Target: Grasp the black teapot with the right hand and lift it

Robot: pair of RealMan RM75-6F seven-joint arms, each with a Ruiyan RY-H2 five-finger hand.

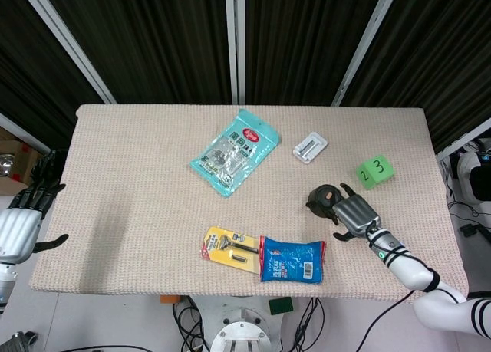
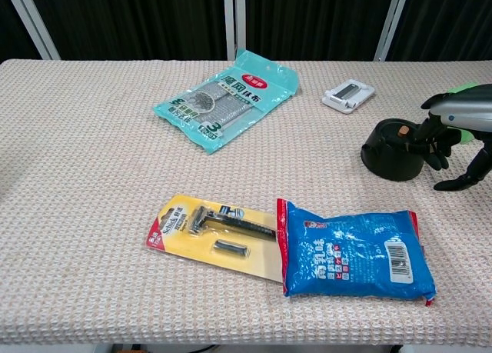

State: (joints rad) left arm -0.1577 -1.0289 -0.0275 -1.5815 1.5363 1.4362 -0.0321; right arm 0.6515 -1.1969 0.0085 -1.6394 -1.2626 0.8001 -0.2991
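Observation:
The black teapot [image 1: 322, 199] [image 2: 392, 149] stands on the woven table mat, right of centre, with a small orange knob on its lid. My right hand [image 1: 354, 214] [image 2: 455, 126] is just to its right, low over the mat. Its curled fingers [image 2: 429, 141] touch the pot's right side, while the thumb hangs apart, away from the pot. The teapot rests on the mat. My left hand [image 1: 23, 225] hovers off the table's left edge with fingers spread, holding nothing; the chest view does not show it.
A blue snack packet [image 1: 291, 260] [image 2: 354, 249] lies in front of the teapot, beside a yellow razor pack [image 1: 230, 248] [image 2: 215, 231]. Further back are a teal packet [image 1: 234, 151] [image 2: 228, 98], a small white holder [image 1: 310, 147] [image 2: 348, 95] and a green cube [image 1: 375, 171].

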